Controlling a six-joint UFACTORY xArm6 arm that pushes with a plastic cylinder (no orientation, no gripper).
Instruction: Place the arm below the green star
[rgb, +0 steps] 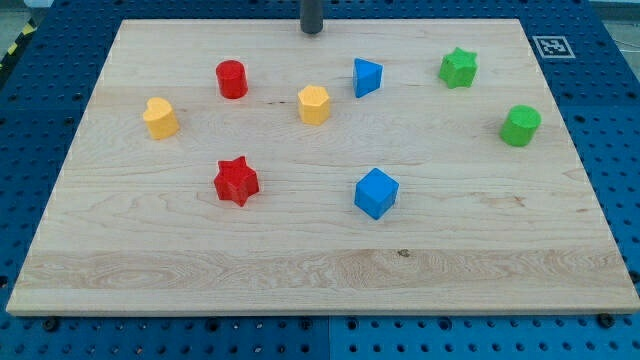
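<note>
Green star (458, 67) near the view's top right, my tip (311, 30) well left, slightly higher, touching no block.

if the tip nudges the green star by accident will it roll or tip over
Probably neither: the green star sits low and flat on the wooden board, so it should slide. Its points may make it spin if struck off-centre. My tip is far off, toward the view's left.

The rod is being cut off by the view's top edge, so only its lower stub with my tip (311, 31) is being shown. Well to the view's right of my tip, the pattern on the white marker (551, 46) is being rendered too small to be read.
</note>
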